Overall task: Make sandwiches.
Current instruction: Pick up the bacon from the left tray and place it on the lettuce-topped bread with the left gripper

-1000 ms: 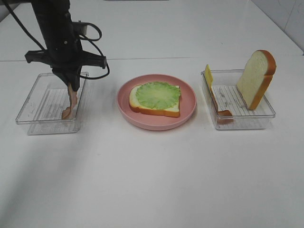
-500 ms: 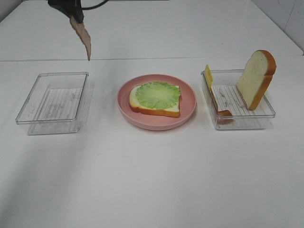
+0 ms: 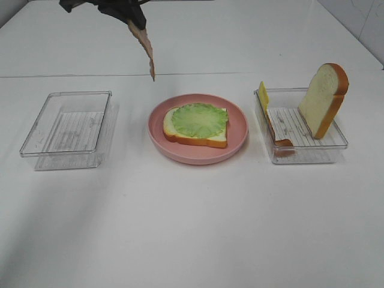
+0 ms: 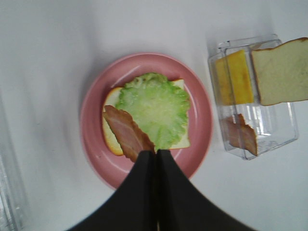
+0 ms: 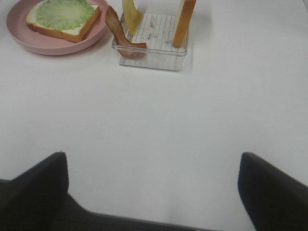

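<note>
Left claw (image 3: 135, 18) is mostly cut off by the top edge of the high view, upper left of centre. Its wrist view shows the fingers clamped on 1 meat strip (image 3: 146, 53), which hangs in the frame over the pink plate (image 3: 240, 135). Right claw (image 5: 153, 159) is out of the high view; its wrist view shows 2 fingers spread wide, gripping nothing. Plate, centre of the desk (image 3: 192, 228), carries a bread slice (image 3: 169, 129) topped with a lettuce leaf (image 3: 199, 119). Right-side tray (image 3: 306, 155) holds an upright bread slice (image 3: 324, 99), a cheese slice (image 3: 263, 95) and a 2nd meat strip (image 3: 283, 144), blurred by the tray wall. Left-side tray (image 3: 36, 147) sits at frame left.
</note>
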Controlling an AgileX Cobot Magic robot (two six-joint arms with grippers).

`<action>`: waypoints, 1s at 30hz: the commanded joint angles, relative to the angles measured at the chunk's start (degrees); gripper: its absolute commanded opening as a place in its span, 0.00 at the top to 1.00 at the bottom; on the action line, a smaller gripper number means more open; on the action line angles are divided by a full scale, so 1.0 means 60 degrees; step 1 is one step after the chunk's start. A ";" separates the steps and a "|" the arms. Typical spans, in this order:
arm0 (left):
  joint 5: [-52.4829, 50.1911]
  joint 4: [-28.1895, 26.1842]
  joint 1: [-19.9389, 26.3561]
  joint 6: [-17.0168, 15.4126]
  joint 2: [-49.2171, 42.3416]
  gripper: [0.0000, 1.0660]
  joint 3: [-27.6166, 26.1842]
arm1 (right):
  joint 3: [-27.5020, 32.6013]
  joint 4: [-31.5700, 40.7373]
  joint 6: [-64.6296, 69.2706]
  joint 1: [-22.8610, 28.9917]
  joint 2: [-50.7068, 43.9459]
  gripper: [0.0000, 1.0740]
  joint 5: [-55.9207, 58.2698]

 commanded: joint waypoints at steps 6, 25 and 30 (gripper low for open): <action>-0.0783 -0.1662 -0.0602 0.0840 0.0907 1.00 -0.0038 | 0.0000 0.0038 0.0067 -0.0048 -0.0220 0.13 -0.0029; -0.1872 -0.2998 -0.1404 0.2044 0.2502 1.00 -0.0029 | 0.0000 0.0029 0.0067 -0.0048 -0.0220 0.13 -0.0029; -0.1394 -0.2311 -0.1318 0.2082 0.2702 1.00 -0.0029 | 0.0000 0.0038 0.0067 -0.0048 -0.0220 0.13 -0.0029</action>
